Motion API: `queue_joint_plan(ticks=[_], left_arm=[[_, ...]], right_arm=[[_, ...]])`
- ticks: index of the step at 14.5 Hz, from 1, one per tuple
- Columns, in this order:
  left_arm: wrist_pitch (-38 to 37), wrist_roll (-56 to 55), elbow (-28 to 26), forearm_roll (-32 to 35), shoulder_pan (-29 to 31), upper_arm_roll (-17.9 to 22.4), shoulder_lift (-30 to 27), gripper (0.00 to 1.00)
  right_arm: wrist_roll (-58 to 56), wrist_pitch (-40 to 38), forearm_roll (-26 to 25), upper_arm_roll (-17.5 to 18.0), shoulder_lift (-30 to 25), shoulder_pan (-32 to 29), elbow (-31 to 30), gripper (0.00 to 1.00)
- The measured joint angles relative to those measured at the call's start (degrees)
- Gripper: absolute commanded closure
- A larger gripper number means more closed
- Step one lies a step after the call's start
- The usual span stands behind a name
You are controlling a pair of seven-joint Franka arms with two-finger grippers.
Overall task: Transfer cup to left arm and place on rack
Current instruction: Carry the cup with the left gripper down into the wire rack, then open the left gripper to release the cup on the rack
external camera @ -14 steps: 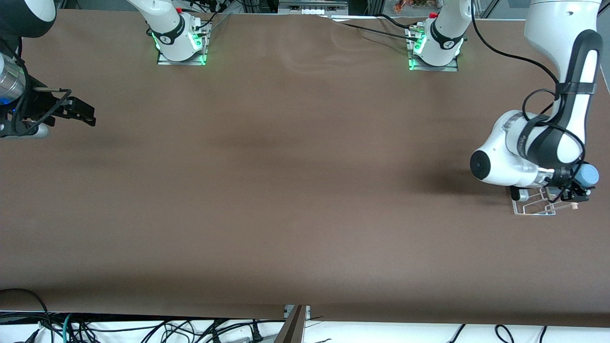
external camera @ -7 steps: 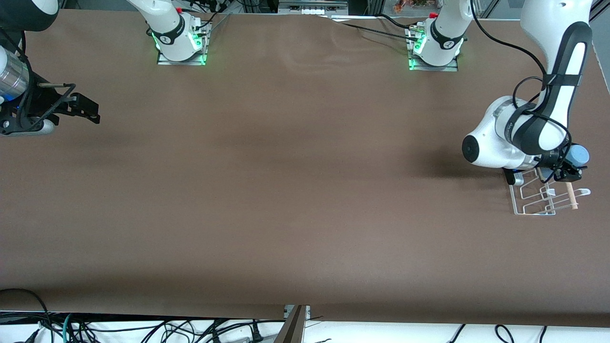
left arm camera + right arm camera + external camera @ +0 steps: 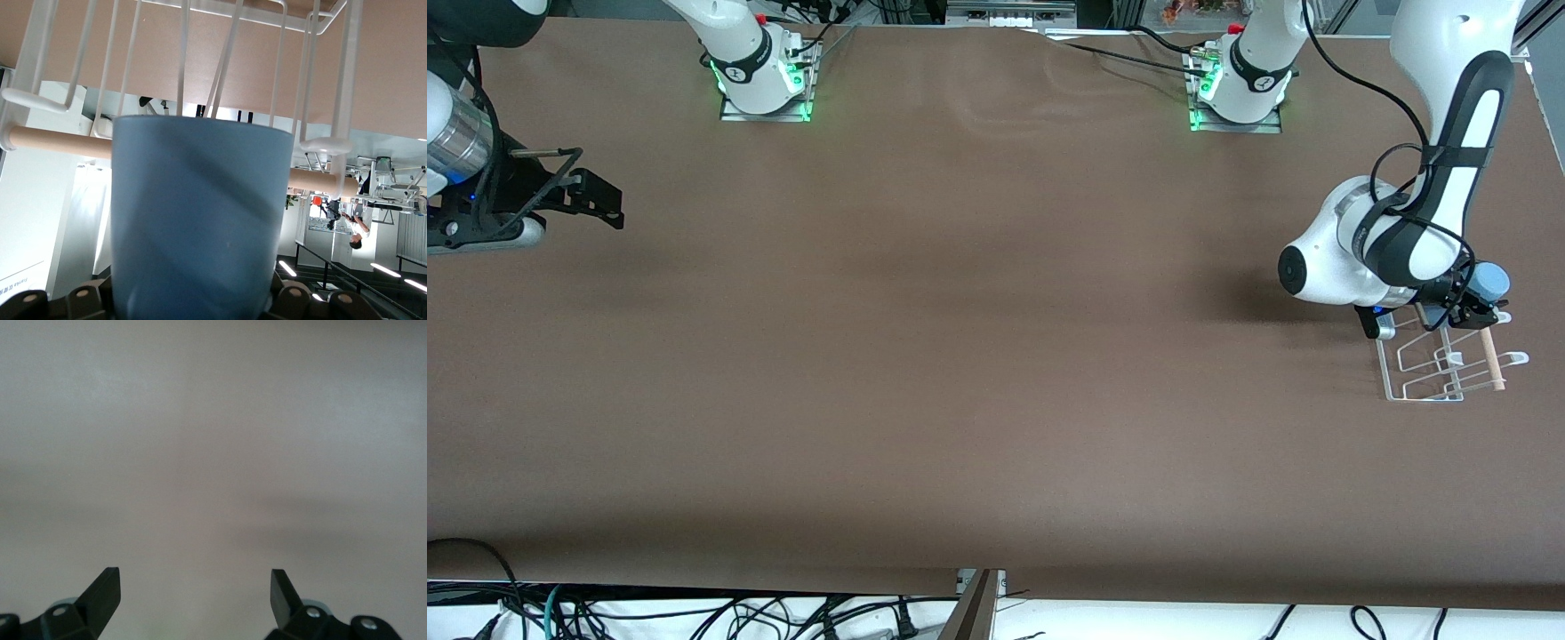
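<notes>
My left gripper is shut on the light-blue cup and holds it at the middle of the white wire rack. The rack's wooden rod runs along its side at the left arm's end of the table. In the left wrist view the cup fills the middle between the black fingers, with the rack's wires and rod close past it. My right gripper is open and empty over bare table at the right arm's end; its wrist view shows only tabletop.
The brown table bears only the rack. The two arm bases stand along the edge farthest from the front camera. The rack sits near the table's end edge by the left arm.
My left gripper has carried the cup away from the front camera, still over the rack's middle. My right gripper has drifted slightly toward the bases and the table's middle.
</notes>
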Motion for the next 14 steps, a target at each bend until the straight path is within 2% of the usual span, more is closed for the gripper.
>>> queue_joint_plan(ticks=[3, 4, 5, 6, 14], left_arm=[[0.02, -3.23, -0.40, 0.04, -0.02, -0.04, 0.57, 0.87], [0.03, -3.64, -0.41, 0.05, -0.02, -0.05, 0.75, 0.73], [0.03, -3.98, -0.41, 0.12, -0.03, -0.06, 0.92, 0.64], [0.03, -4.34, -0.41, 0.36, -0.04, -0.07, 1.05, 0.01], [0.05, -5.53, -0.12, 1.27, -0.15, -0.19, 1.26, 0.00]], right_arm=[[0.00, 0.04, 0.00, -0.02, 0.62, 0.01, 1.45, 0.01], [0.00, 0.03, 0.00, -0.01, 0.72, 0.02, 1.96, 0.01], [0.00, 0.01, 0.00, -0.01, 0.78, 0.02, 2.24, 0.01], [0.00, 0.01, 0.01, -0.01, 0.82, 0.02, 2.37, 0.01], [0.00, 0.01, 0.01, 0.02, 0.89, 0.03, 2.49, 0.01]])
